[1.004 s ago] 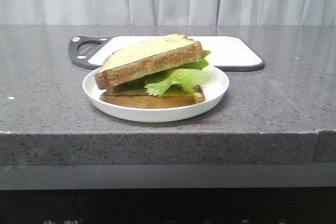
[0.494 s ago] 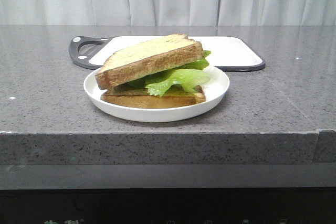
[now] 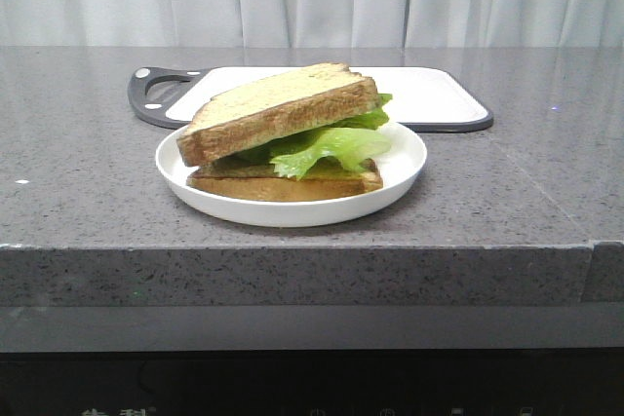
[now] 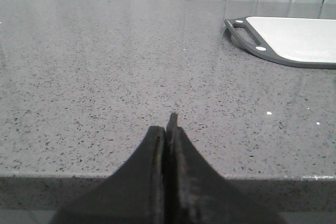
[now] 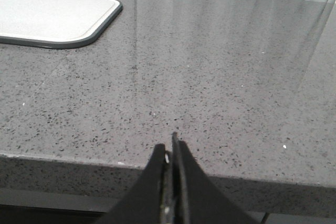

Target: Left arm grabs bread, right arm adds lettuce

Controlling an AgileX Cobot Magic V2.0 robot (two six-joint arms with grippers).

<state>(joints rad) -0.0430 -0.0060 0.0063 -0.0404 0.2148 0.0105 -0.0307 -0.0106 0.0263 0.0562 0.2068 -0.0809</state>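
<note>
The thick bread (image 3: 278,109) with a dark brown crust lies tilted on top of the ruffled green lettuce (image 3: 331,143), which rests on a thinner, paler slice (image 3: 283,185) in a white plate (image 3: 405,158) near the counter's front edge. Neither arm shows in the front view. In the left wrist view my left gripper (image 4: 168,127) is shut and empty over the counter's front edge. In the right wrist view my right gripper (image 5: 170,148) is shut and empty over the front edge, on the other side. The plate is out of both wrist views.
A white cutting board with a dark rim and handle (image 3: 429,94) lies behind the plate; its handle end shows in the left wrist view (image 4: 294,40) and a corner in the right wrist view (image 5: 58,19). The grey speckled counter (image 3: 88,182) drops off at the front.
The picture has shifted very slightly; the sandwich and plate stay as they were. No arm enters the front view.
</note>
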